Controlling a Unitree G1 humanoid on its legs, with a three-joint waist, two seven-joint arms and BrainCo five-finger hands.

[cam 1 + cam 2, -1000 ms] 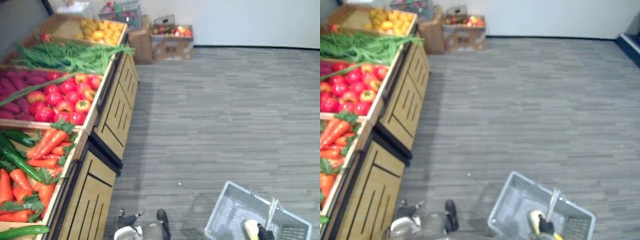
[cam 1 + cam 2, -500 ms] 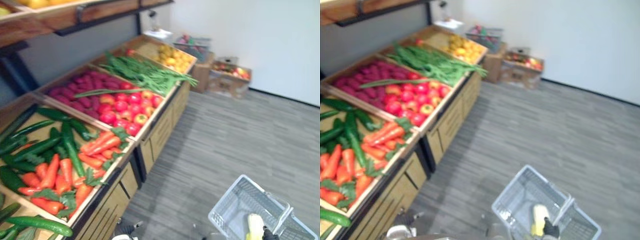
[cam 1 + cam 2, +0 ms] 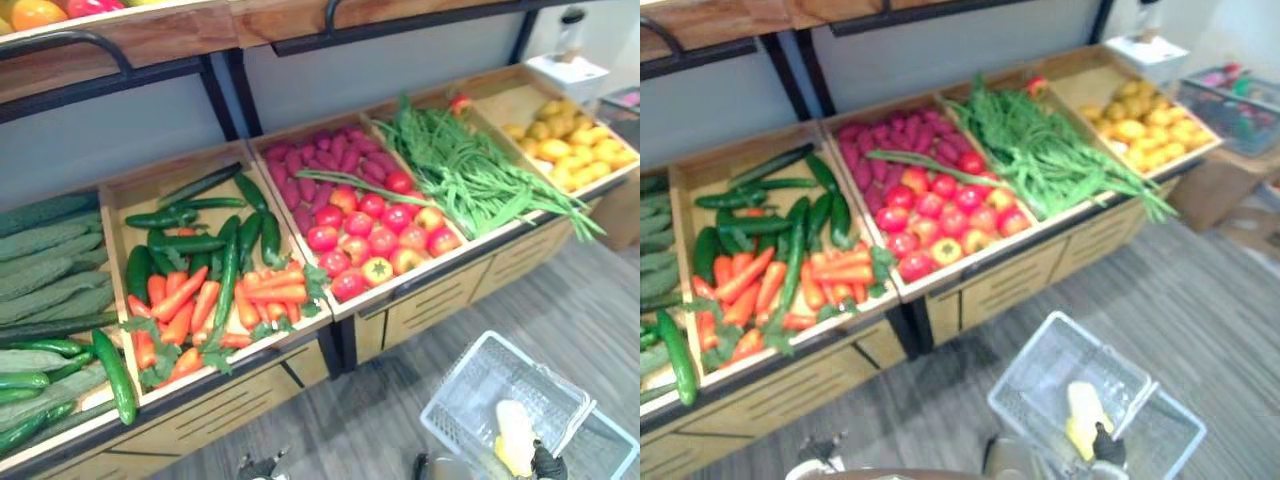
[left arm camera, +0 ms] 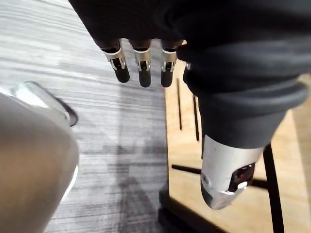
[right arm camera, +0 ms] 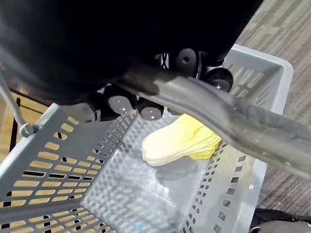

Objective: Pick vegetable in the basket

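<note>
The left hand hangs with its fingers straight and relaxed, holding nothing, over the grey floor just beside the wooden front of the produce stand. In the head views the stand runs from 9 o'clock round to 2 o'clock: pale green gourds at 9, carrots mixed with dark cucumbers near 10, purple tubers behind red tomatoes at about 12, green beans at 1, and yellow produce at 2. Down at 5 o'clock hangs the grey plastic basket, its handle wrapped by the curled fingers of the right hand. On the basket's floor lies one pale-yellow vegetable, seemingly a baby Chinese cabbage. So one pick looks done. If more vegetables are wanted, that part is not begun: the free hand is empty and well apart from the bins.
</note>
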